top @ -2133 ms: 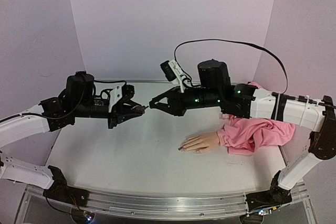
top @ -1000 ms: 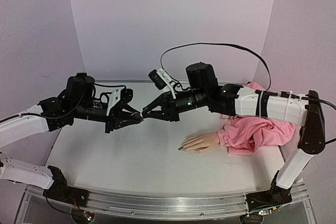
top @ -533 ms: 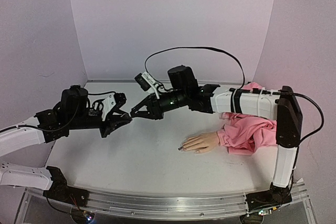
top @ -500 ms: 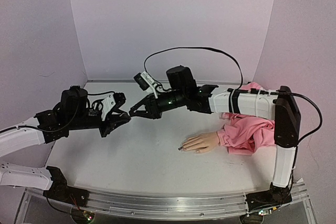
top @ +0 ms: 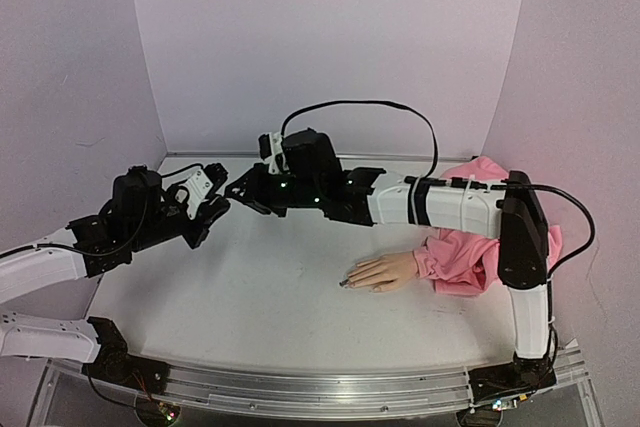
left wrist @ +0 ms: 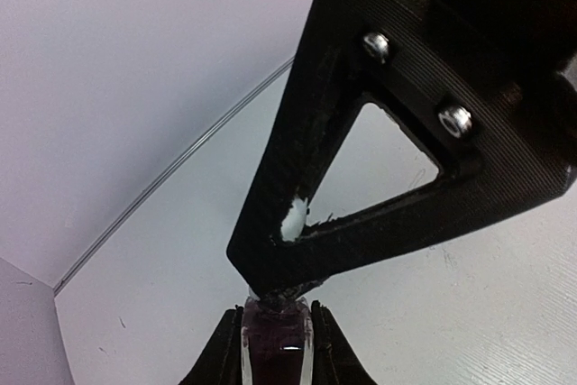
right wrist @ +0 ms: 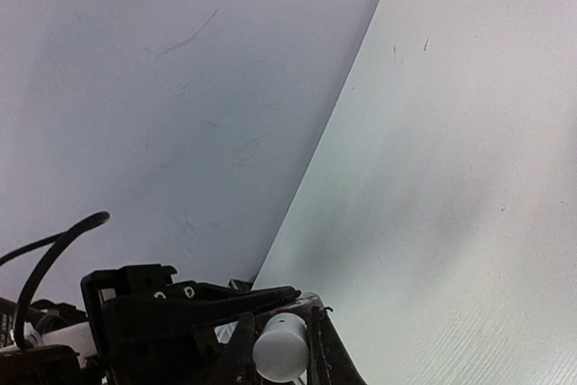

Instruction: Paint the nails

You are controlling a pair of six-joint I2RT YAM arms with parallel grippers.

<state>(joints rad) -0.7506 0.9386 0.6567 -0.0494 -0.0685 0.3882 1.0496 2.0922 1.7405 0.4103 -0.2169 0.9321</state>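
Note:
The mannequin hand (top: 385,270) lies flat on the table, its pink sleeve (top: 470,257) to the right. Its nails (top: 345,283) are tiny; one fingertip looks dark. My left gripper (top: 214,208) is at the back left, shut on a small polish bottle (left wrist: 277,342) of dark polish, seen between its fingers in the left wrist view (left wrist: 277,315). My right gripper (top: 237,190) reaches far left and meets it tip to tip. In the right wrist view it (right wrist: 281,324) is shut on the bottle's white cap (right wrist: 279,347). A sliver of the cap (left wrist: 295,216) shows in the left wrist view.
The white table (top: 270,297) is enclosed by lilac walls (top: 330,37) behind and at both sides. The right arm (top: 440,202) spans the table's back, above and behind the mannequin hand. A black cable (top: 380,107) loops over it.
Both grippers have moved left and toward the back wall, staying together at the bottle. The right arm has stretched further left. The mannequin hand has not moved.

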